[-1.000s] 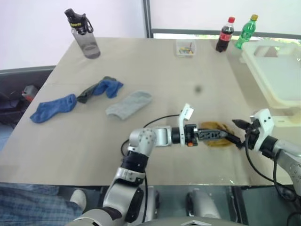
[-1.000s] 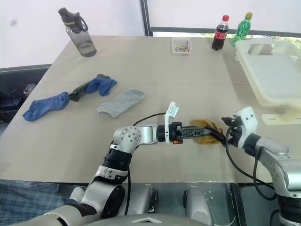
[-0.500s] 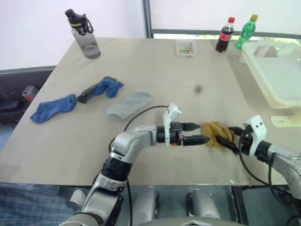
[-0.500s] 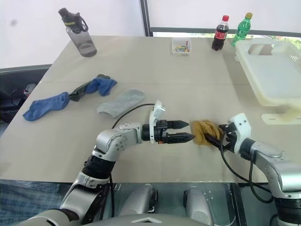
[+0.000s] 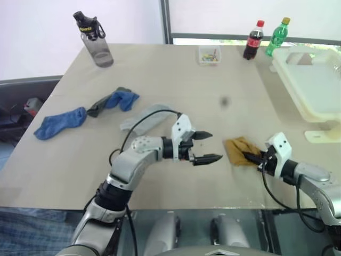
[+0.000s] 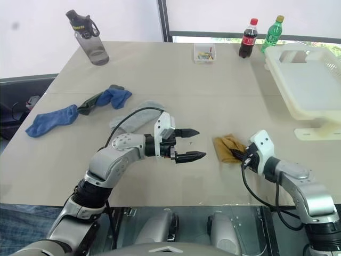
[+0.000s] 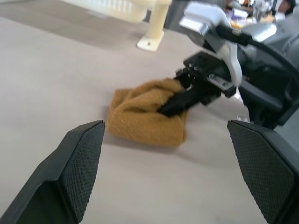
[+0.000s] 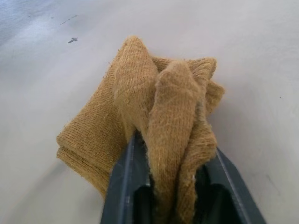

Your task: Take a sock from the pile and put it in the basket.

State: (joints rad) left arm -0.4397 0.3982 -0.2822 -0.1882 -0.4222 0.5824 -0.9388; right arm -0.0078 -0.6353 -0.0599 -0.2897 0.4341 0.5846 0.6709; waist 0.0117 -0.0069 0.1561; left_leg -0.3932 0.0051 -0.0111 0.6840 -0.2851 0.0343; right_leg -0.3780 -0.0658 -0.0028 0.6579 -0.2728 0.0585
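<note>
A mustard-yellow sock [image 5: 238,150] lies bunched on the table near its front edge, and my right gripper [image 5: 252,158] is shut on its right end. The right wrist view shows a fold of the sock [image 8: 168,140] pinched between the two fingers. My left gripper [image 5: 209,146] hangs open just left of the sock, apart from it, its fingers pointing right. The rest of the pile lies at the left: a blue sock [image 5: 58,122], a dark grey one with a second blue sock [image 5: 120,98], and a pale grey sock [image 5: 136,120]. The cream-white basket [image 5: 314,80] stands at the far right.
A dark water bottle [image 5: 95,40] stands at the table's back left. A small clear box [image 5: 210,53], a cola bottle [image 5: 252,40] and a green bottle [image 5: 277,36] line the back edge. A black cable loops over the pale grey sock.
My right gripper has shut on the yellow sock. My left gripper has drawn back to the left and rolled.
</note>
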